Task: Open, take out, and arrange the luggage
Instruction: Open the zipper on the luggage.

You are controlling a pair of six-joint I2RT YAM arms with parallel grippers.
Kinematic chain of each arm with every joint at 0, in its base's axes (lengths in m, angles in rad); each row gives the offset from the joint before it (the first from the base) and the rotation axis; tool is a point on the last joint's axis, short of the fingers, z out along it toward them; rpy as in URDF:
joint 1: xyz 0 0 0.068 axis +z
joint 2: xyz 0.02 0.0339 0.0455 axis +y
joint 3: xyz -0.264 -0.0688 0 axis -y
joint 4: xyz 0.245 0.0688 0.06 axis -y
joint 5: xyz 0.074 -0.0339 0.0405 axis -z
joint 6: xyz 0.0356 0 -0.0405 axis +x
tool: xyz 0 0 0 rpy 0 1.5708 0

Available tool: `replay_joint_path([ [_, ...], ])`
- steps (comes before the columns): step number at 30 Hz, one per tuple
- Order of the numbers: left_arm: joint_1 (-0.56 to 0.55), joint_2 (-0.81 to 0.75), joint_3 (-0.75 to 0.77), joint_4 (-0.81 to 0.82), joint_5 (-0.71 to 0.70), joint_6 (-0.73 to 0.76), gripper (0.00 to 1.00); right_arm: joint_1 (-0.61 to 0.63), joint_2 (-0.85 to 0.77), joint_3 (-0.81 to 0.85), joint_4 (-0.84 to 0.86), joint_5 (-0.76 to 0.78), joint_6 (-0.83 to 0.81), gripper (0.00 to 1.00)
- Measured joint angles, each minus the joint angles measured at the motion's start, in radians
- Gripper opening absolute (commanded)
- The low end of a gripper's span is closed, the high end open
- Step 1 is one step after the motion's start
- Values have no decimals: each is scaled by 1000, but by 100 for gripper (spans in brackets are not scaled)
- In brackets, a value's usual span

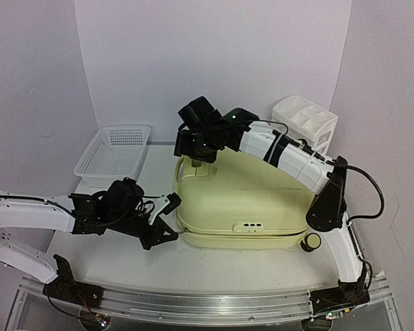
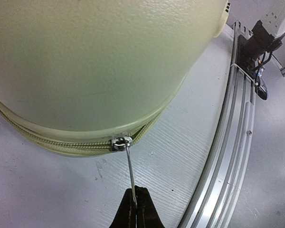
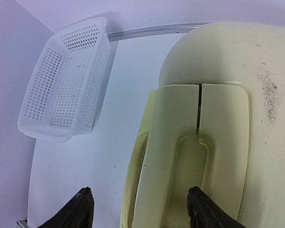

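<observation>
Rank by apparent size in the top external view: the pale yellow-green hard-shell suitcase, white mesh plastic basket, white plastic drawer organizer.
Largest: pale yellow-green hard-shell suitcase.
Middle: white mesh plastic basket.
Smallest: white plastic drawer organizer, though the right arm hides part of it.

Basket (image 1: 114,155) left of luggage (image 1: 241,196), organizer (image 1: 305,121) behind right

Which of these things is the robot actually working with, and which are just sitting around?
In use: the luggage; its zipper pull, pinched by the left gripper; the right gripper, open above the moulded handle.
Lying about: white mesh basket; white drawer organizer.
</observation>
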Motion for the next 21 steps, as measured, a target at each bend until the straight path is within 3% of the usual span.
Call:
replay_joint_path([
  [3, -35, 12, 4, 7, -13, 0, 0, 23, -20, -43, -7, 37, 19, 68],
  [9, -120, 46, 21, 34, -38, 2, 0, 45, -211, -301, 47, 11, -24, 68],
  [21, -171, 61, 26, 42, -80, 0, 0, 48, -286, -382, -3, 17, -88, 72],
])
